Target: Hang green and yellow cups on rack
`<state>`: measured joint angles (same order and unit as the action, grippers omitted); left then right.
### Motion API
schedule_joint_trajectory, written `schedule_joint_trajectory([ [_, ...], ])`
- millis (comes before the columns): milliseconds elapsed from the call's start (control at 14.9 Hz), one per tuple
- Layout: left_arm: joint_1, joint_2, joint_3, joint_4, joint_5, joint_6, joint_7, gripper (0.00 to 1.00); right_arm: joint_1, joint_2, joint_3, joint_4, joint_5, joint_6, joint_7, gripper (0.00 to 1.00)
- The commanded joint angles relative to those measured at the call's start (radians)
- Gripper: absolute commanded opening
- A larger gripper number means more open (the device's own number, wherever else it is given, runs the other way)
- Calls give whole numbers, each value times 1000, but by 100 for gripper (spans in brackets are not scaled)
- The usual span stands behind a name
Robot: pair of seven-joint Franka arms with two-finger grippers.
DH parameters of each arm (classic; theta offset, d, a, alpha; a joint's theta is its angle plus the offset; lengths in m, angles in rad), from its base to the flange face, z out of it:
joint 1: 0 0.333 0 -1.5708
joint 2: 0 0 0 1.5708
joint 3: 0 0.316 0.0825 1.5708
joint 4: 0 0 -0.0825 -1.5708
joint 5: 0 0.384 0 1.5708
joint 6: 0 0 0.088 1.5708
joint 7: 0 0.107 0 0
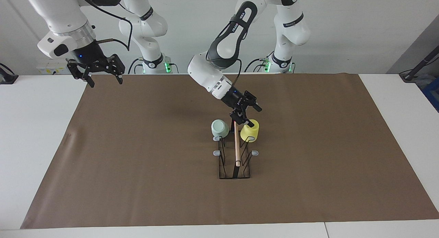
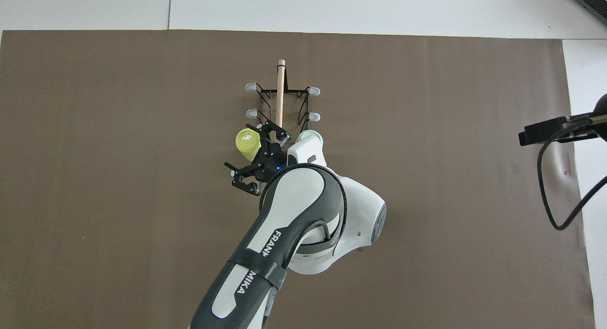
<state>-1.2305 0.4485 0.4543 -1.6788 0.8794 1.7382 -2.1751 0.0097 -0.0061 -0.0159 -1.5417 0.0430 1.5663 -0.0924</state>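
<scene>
Yellow cup (image 1: 250,130) sits upside down on a rack (image 1: 235,155) prong nearest the robots, green cup (image 1: 219,128) hung alongside. Left claw (image 1: 245,113) gapes empty just above it; right claw (image 1: 96,70) waits open over the surface's edge.

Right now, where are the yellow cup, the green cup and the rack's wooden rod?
yellow cup (image 1: 250,132): facing view, on its side wall.
green cup (image 1: 219,128): facing view, on its side wall.
wooden rod (image 2: 280,94): overhead view, midway along its bare length on the rack.
</scene>
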Motion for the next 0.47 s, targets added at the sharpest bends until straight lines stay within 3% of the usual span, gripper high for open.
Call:
schedule_joint_trajectory([
  [0,46,-7,1,13,-23,78,58,100,4,-17,-1,-25,-29,6,20,100],
  [202,101,-45,4,16,-80,153,142,100,4,-14,-1,-23,-29,6,16,100],
  [403,216,-160,1,-4,-181,254,306,100,4,-14,-1,-25,-28,3,16,100],
])
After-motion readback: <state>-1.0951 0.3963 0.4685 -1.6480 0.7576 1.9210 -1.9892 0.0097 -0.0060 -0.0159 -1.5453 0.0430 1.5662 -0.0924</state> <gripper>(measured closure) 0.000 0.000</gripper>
